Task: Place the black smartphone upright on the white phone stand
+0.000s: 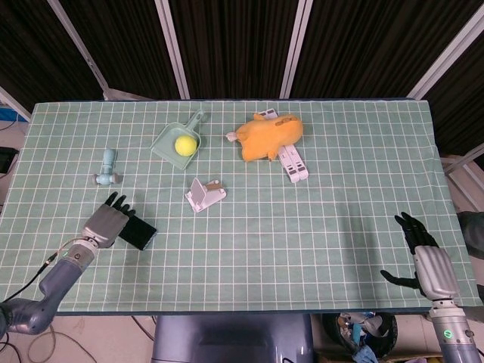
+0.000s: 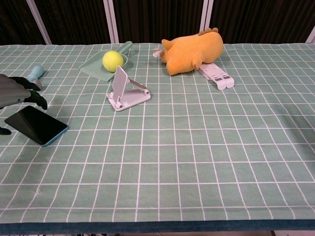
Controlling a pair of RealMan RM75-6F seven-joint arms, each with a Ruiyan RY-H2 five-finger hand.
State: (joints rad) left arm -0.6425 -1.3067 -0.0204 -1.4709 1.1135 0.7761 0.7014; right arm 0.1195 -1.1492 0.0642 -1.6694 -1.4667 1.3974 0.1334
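Black glass and a thin teal edge mark the smartphone (image 2: 36, 125), which lies flat, screen up, on the green checked cloth of the counter (image 1: 302, 227). It is likely rigid, smooth and slippery, light but breakable, and so flat that there is little to catch; I would take it across its two long edges, thumb on one and fingers on the other. The left robot hand (image 1: 107, 222) hangs over the phone's left end, fingers spread and holding nothing; the phone runs out to its right. Whether the fingertips touch the glass I cannot tell. The white phone stand (image 2: 126, 90) sits further right and beyond. The right robot hand (image 1: 423, 257) rests well apart, fingers loosely parted, holding nothing.
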